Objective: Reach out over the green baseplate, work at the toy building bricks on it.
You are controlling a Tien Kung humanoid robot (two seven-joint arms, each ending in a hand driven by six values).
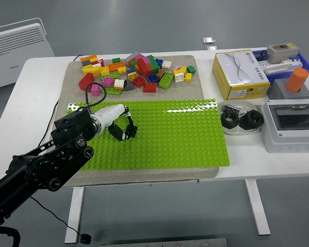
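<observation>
The green baseplate (175, 134) lies on a grey mat in the middle of the table, with no bricks on the part I can see. A pile of toy bricks (136, 71) in many colours lies on the mat behind it. My left arm comes in from the lower left. Its hand (124, 128) is over the plate's left part, black fingers curled downward and holding nothing. My right arm is out of view.
A yellow and white box (239, 73) stands at the right. A white dish (240, 128) holds two black nuts. A grey electrical box (291, 125), an orange cylinder (297, 80) and a white heater (18, 36) at far left also show.
</observation>
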